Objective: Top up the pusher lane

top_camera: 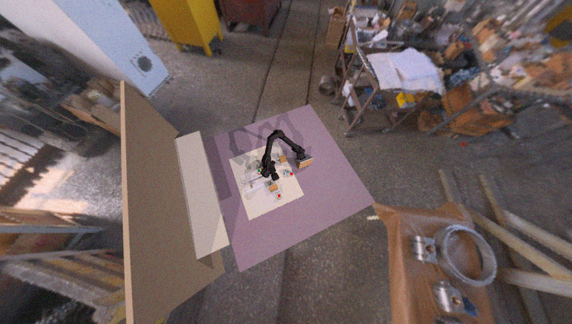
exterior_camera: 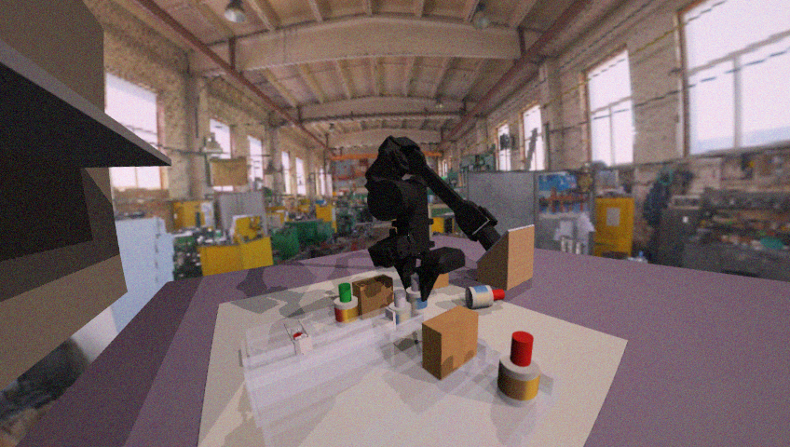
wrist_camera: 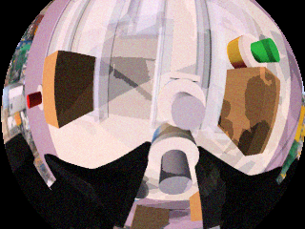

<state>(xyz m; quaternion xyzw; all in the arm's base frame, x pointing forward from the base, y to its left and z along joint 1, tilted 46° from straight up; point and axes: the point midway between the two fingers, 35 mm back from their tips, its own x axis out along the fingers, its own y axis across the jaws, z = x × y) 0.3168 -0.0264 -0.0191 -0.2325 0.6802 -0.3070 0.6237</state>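
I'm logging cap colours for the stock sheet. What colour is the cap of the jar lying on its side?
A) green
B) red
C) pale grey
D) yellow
B: the jar lying on its side ends in a red cap.
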